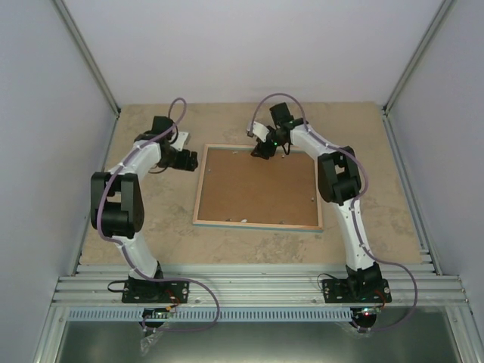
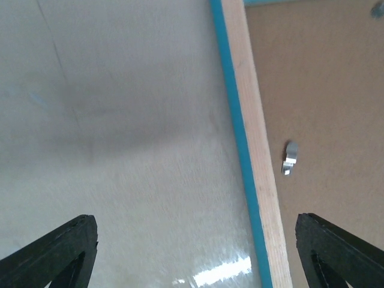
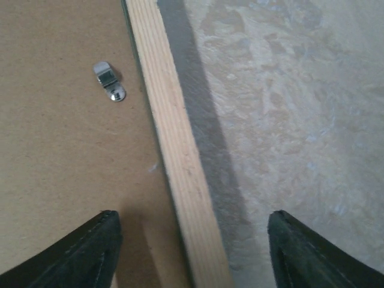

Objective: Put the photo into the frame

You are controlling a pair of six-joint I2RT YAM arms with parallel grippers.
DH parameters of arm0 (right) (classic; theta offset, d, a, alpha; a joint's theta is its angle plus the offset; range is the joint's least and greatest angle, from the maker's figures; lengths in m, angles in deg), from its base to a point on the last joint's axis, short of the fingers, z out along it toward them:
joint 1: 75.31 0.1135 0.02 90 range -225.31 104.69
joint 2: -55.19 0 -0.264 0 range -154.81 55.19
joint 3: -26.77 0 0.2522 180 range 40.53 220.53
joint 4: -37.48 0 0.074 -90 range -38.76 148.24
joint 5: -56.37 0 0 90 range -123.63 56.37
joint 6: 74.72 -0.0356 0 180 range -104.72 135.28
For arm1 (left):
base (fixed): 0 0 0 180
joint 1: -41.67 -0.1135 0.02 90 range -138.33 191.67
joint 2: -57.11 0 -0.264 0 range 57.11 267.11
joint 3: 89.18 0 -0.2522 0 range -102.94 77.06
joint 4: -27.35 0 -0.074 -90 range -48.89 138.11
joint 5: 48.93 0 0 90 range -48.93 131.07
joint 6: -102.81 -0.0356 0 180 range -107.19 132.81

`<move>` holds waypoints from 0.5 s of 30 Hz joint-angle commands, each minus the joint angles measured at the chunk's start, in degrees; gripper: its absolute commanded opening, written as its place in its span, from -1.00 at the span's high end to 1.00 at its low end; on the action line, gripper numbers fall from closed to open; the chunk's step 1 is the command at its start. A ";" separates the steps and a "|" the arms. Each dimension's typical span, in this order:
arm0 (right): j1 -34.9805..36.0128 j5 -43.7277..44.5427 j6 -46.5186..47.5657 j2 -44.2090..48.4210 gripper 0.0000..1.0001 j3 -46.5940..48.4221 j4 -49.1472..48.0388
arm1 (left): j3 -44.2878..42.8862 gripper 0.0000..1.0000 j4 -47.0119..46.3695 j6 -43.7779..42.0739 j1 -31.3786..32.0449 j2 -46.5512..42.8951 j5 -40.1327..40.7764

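Observation:
The frame (image 1: 198, 189) lies flat on the table with its bare-wood face up and a brown backing board (image 1: 257, 185) filling it. The photo is hidden. My left gripper (image 1: 189, 160) hovers over the frame's left side. In the left wrist view it (image 2: 193, 225) is open, with the wood rim and its turquoise edge (image 2: 255, 138) between the fingers (image 2: 60, 252) and untouched. My right gripper (image 1: 265, 151) is at the frame's far side. In the right wrist view it (image 3: 193, 216) is open and straddles the wood rim (image 3: 174, 150) without touching it.
Small metal clips sit on the backing board near the rim (image 2: 290, 158) (image 3: 109, 81). The beige stone-patterned tabletop (image 1: 151, 234) surrounds the frame. Grey walls close in the left, right and back sides.

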 commanded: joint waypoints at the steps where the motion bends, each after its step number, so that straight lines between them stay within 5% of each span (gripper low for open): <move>1: 0.95 2.41 -0.96 2.39 -0.27 -6.82 0.15 | 5.20 -0.84 -1.61 7.12 3.24 -3.72 4.33; 5: 1.08 3.61 -1.75 4.98 -0.07 -12.49 -1.13 | 7.68 -0.83 -2.88 10.20 5.43 -5.35 6.71; 15: 0.99 9.86 -8.40 11.95 0.85 -24.39 -4.84 | 6.22 -0.74 -4.91 12.69 6.10 -3.85 11.54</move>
